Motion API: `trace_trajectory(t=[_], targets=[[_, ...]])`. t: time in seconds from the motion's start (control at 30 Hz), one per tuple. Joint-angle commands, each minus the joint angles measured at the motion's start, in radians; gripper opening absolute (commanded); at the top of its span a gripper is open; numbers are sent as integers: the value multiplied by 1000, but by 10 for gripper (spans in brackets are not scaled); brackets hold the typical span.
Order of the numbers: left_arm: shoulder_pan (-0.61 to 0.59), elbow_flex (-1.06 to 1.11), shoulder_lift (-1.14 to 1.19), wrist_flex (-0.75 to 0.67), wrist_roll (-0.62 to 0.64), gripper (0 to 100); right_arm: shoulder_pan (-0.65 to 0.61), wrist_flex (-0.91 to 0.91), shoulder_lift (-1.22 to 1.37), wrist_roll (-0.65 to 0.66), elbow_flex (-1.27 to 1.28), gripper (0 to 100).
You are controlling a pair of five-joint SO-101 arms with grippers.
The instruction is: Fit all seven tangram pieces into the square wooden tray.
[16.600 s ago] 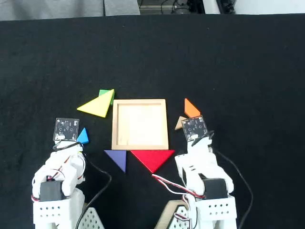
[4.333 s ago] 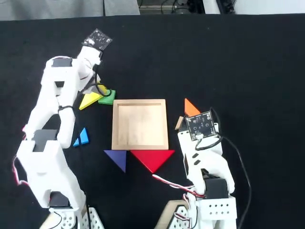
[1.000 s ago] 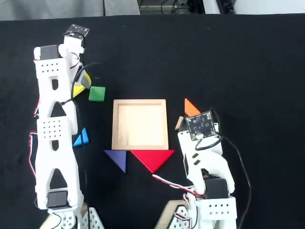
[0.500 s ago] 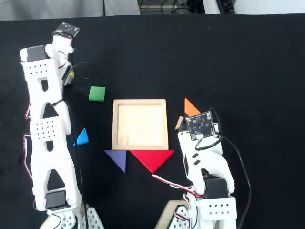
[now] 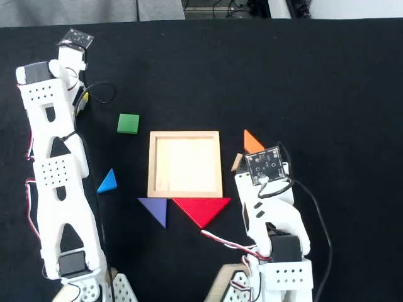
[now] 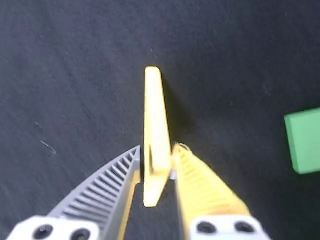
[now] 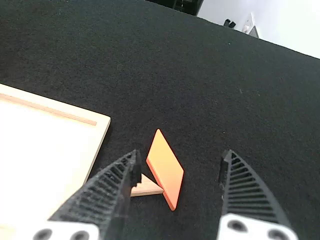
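1. The left end effector (image 6: 157, 149) was recorded clamped on the yellow triangle (image 6: 153, 100). The piece was held on edge, upright between the two fingers, over the black surface (image 5: 327, 94).
2. In the high view, the left arm was seen stretched out to the far left part of the surface. The green square (image 5: 128, 123) was noted lying flat to the right of that arm's end effector, near the tray's far left corner but apart from it.
3. The square wooden tray (image 5: 184, 134) was located at the middle of the surface.
4. The small blue triangle (image 5: 107, 182) was found left of the tray, apart from it.
5. The purple triangle (image 5: 155, 209) and the large red triangle (image 5: 201, 209) were logged just beside the tray's near edge, side by side.
6. The right end effector (image 7: 181, 159) was observed spread wide with nothing gripped. It was positioned over the orange parallelogram (image 7: 166, 169) and the small tan triangle (image 7: 145, 188).
7. Both of these pieces were placed just right of the tray. Whether they touched each other could not be told.
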Motion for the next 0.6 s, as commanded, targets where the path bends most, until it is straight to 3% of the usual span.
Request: trace_trajectory(t=[0.0,0.37,0.57], targets=[[8,-42,-109,34,-6,23,6,5,2,11,-2,254],[12,-35,-101,34,5,28,6,5,2,11,-2,254],[22,44,-318,38,186,28,6,5,2,11,-2,254]])
